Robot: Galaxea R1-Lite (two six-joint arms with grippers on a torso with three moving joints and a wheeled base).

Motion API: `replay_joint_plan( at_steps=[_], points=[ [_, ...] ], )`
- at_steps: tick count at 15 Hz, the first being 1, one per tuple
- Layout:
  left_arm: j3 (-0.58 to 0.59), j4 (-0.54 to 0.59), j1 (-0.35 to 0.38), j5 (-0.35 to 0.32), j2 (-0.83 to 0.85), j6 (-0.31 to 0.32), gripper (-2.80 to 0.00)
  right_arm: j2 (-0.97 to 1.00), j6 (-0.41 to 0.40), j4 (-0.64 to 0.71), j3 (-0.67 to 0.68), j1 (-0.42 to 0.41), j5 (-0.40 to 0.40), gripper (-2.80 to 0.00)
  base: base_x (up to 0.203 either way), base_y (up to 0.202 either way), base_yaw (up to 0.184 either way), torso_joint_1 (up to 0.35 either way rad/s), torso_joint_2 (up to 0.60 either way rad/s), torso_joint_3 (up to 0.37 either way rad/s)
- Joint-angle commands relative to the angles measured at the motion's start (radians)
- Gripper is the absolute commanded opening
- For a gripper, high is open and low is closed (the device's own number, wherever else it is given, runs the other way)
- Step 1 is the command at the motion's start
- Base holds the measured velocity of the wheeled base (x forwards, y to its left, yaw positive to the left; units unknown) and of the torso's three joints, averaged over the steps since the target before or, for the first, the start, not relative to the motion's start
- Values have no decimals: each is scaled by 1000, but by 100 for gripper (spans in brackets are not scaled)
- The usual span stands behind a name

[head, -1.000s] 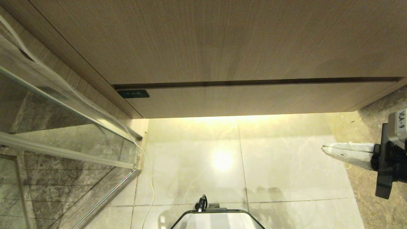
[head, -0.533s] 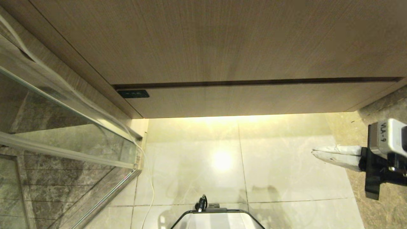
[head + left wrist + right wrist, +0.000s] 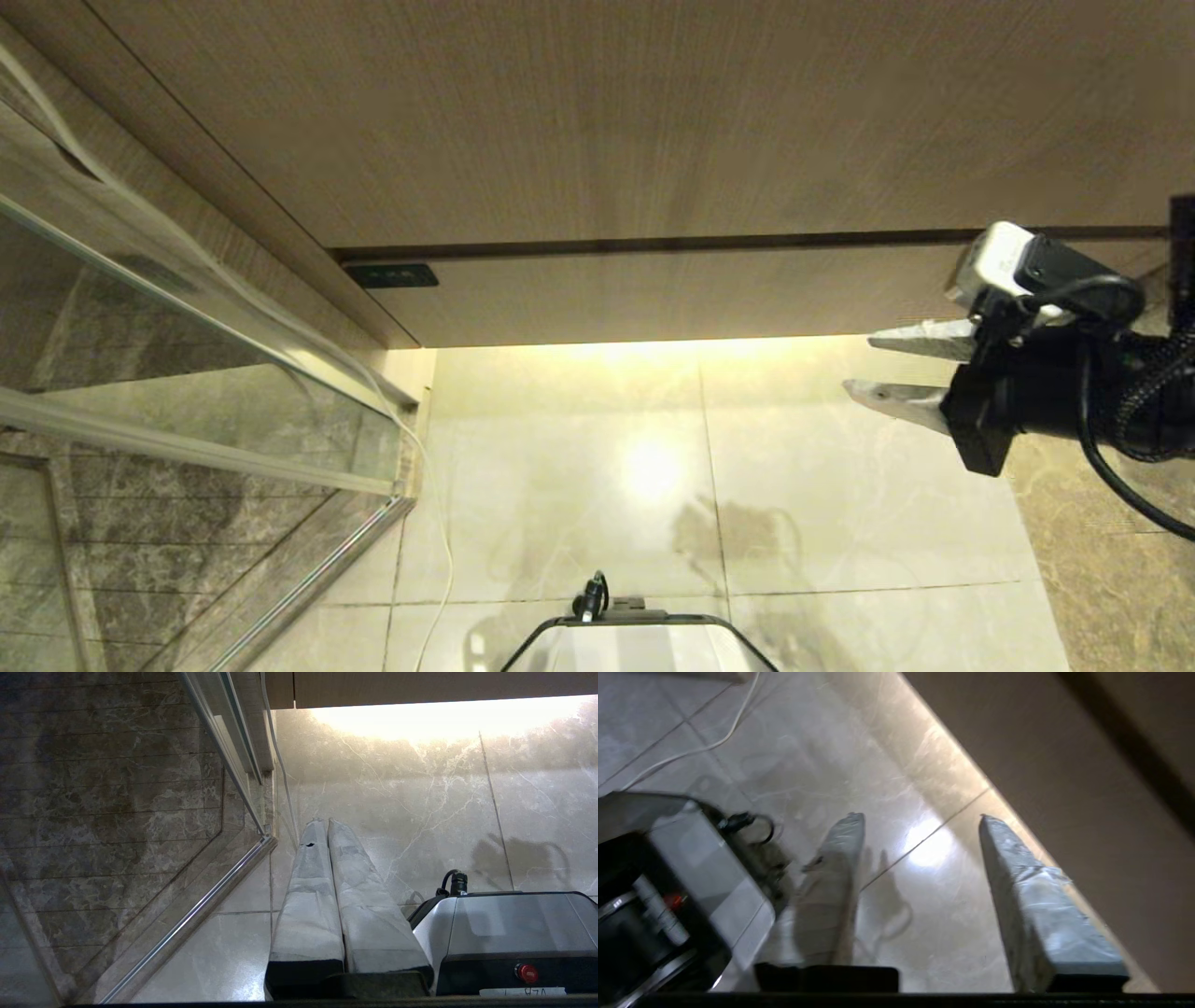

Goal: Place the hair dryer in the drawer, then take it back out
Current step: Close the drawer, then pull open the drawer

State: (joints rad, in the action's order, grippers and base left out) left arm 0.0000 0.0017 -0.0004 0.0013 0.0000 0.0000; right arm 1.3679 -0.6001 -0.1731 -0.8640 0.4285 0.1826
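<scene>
Straight ahead of me the drawer (image 3: pixel 709 297) sits pushed in under the taller wood panel (image 3: pixel 607 121), above the pale tiled floor (image 3: pixel 653 485). My right gripper (image 3: pixel 873 369) hangs near the drawer's right end, fingers parted with nothing between them, touching nothing. My left gripper (image 3: pixel 322 822) is parked low beside my base (image 3: pixel 509 938), fingers pressed together. A small dark label (image 3: pixel 391 275) marks the drawer's left corner; its writing is unreadable. No hair dryer shows.

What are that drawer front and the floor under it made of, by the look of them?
The drawer looks like light wood or a wood-look laminate, matte: fine straight grain lines, no glare. The floor looks like polished stone or glazed tile: pale marble-like veining, thin grout lines, and a sharp mirrored glare spot.
</scene>
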Motion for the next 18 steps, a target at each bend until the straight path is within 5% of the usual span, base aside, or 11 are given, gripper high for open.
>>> replay_joint_plan(
  at_steps=[1,9,18],
  points=[
    [0,0,0,0,0,0,-280,75,-11,-59,-23,26,-11,0,0,0,0,0,0,0],
    [2,0,0,0,0,0,-280,159,-573,-164,-34,-38,-112,0,0,0,0,0,0,0],
    [1,0,0,0,0,0,-280,332,-582,-351,-74,-46,-142,0,0,0,0,0,0,0]
  ],
)
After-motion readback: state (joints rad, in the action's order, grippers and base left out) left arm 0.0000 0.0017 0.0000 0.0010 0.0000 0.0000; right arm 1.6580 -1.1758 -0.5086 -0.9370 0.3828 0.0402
